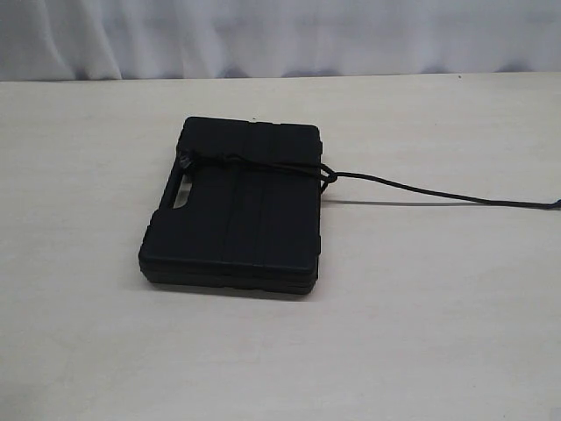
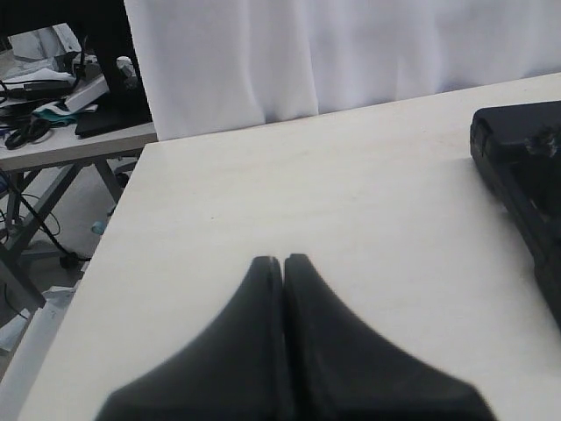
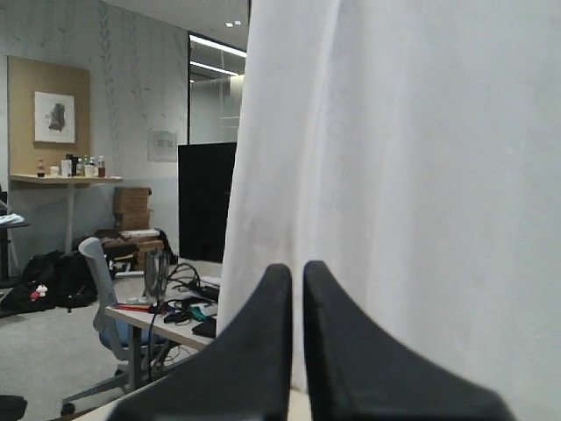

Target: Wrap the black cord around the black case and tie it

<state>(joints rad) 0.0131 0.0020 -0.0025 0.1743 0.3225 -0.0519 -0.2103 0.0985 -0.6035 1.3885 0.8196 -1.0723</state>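
1. Exterior view: the black case (image 1: 232,210) lies flat on the table (image 1: 421,307), lid up, handle cut-out on the left side of this view.
2. Same view: the black cord (image 1: 330,174) crosses the lid near the far end and bunches into what looks like a knot at the case's right edge. The loose tail runs off right along the table to the frame edge. Neither of my arms shows here.
3. Left wrist view: my left claw (image 2: 283,263) has its fingertips pressed together with nothing between them. It hangs over bare table, and a corner of the case sits well off at the frame's side, not touching.
4. Right wrist view: my right claw (image 3: 296,272) is closed down to a thin slit and holds nothing. It points at a white curtain (image 3: 421,175) with an office behind. No case or cord shows here, and only a strip of table surface at the bottom.
5. Step, my read: wrap is on and the tie looks made, so this is the tail end of the task. I can't tell from here whether the knot is tight.
6. Next move, if any: the right claw would need to come down, open, take the tail just right of the knot and pull outward. The left claw would brace the case so it doesn't slide.
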